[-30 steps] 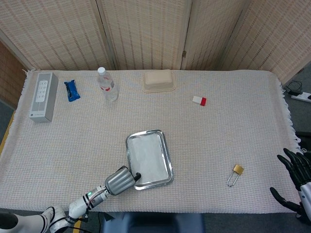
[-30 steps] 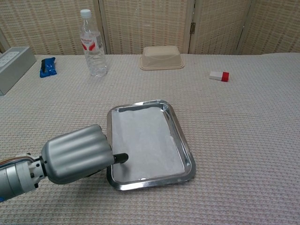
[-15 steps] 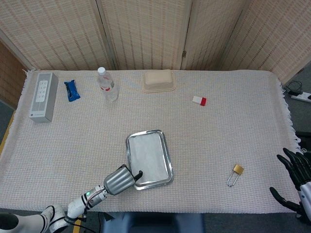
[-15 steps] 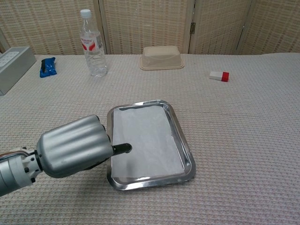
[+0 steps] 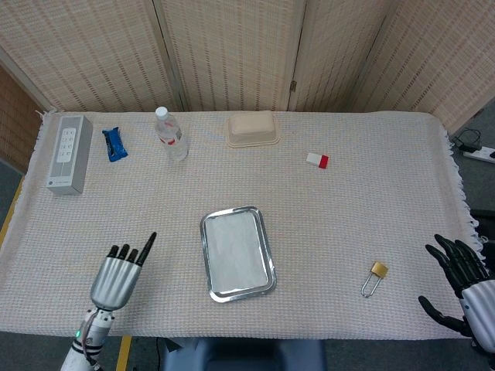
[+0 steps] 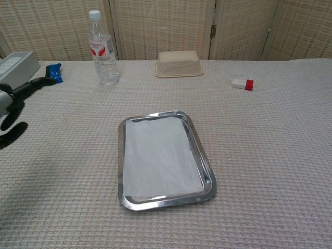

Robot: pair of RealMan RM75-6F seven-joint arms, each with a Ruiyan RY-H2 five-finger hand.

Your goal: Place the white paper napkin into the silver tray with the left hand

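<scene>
The white paper napkin (image 5: 235,252) (image 6: 160,158) lies flat inside the silver tray (image 5: 207,229) (image 6: 207,174) in the middle of the table. My left hand (image 5: 121,273) (image 6: 15,95) is well to the left of the tray, one finger stretched out and the others curled, holding nothing. My right hand (image 5: 459,276) hangs at the table's right front corner, fingers spread and empty; the chest view does not show it.
Along the back stand a clear water bottle (image 5: 170,135) (image 6: 102,50), a beige lidded box (image 5: 252,128) (image 6: 179,64), a blue packet (image 5: 114,144), a grey power socket box (image 5: 67,152) and a white-and-red eraser (image 5: 317,160) (image 6: 242,83). A brass padlock (image 5: 376,276) lies front right.
My left hand has pulled away from the tray's front left corner, moving left and opening its fingers. The napkin stays flat in the tray. The right hand shifted slightly.
</scene>
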